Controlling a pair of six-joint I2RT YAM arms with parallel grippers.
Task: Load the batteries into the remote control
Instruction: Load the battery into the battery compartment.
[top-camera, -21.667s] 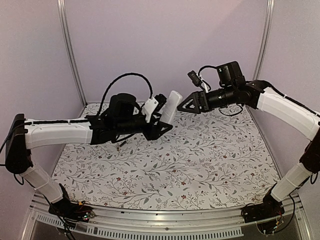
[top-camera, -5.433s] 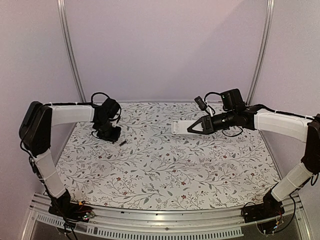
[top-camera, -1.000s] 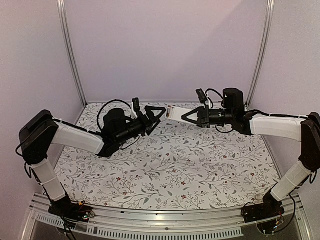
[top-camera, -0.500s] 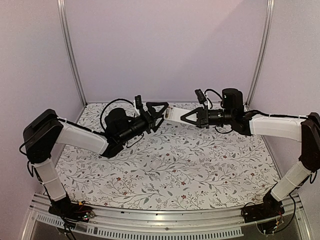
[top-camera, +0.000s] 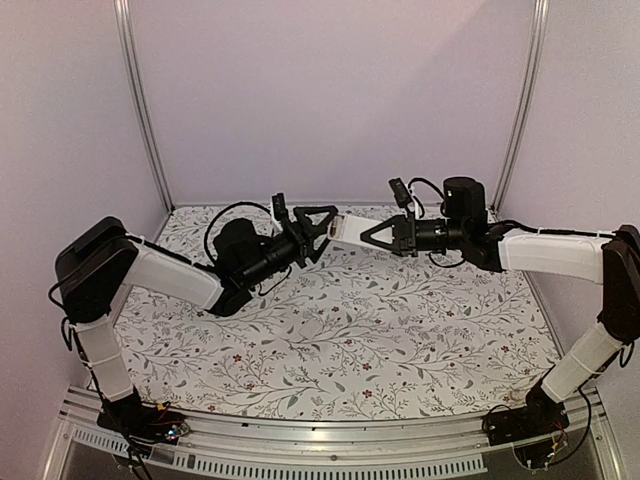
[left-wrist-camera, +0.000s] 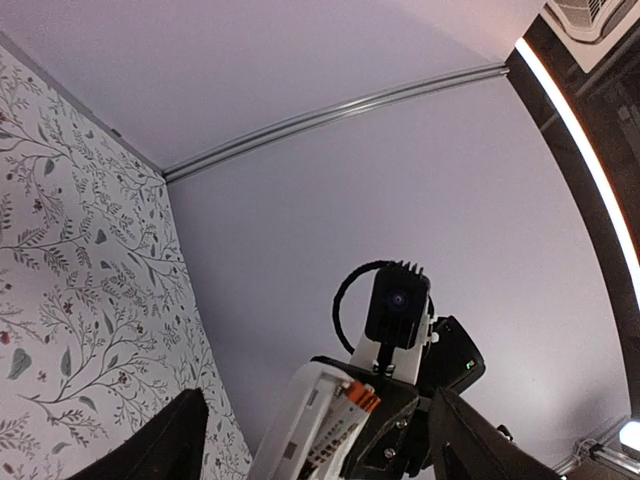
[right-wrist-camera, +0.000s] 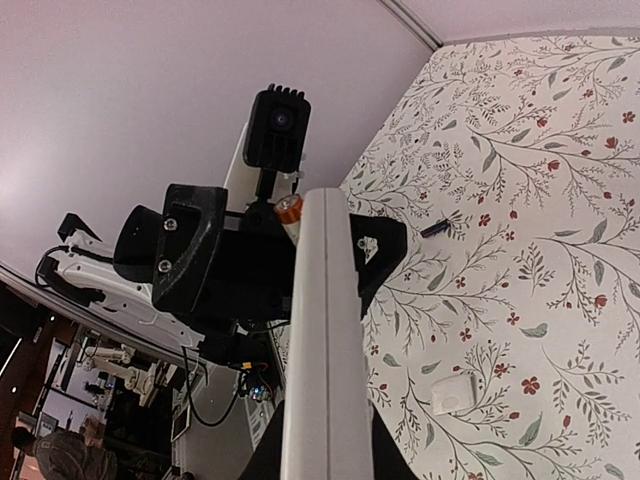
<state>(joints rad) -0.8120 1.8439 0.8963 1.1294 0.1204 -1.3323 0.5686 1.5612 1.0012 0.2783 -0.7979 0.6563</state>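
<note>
Entry: your right gripper is clamped on the remote control, which it holds raised above the far middle of the table.
Detail: your left gripper faces the remote's free end, fingers spread apart. One battery, copper-tipped, sits at that free end beside the white body; you cannot tell whether it is seated. A second battery lies on the floral table, and a small white plate lies apart from it. Both are well below the remote.
</note>
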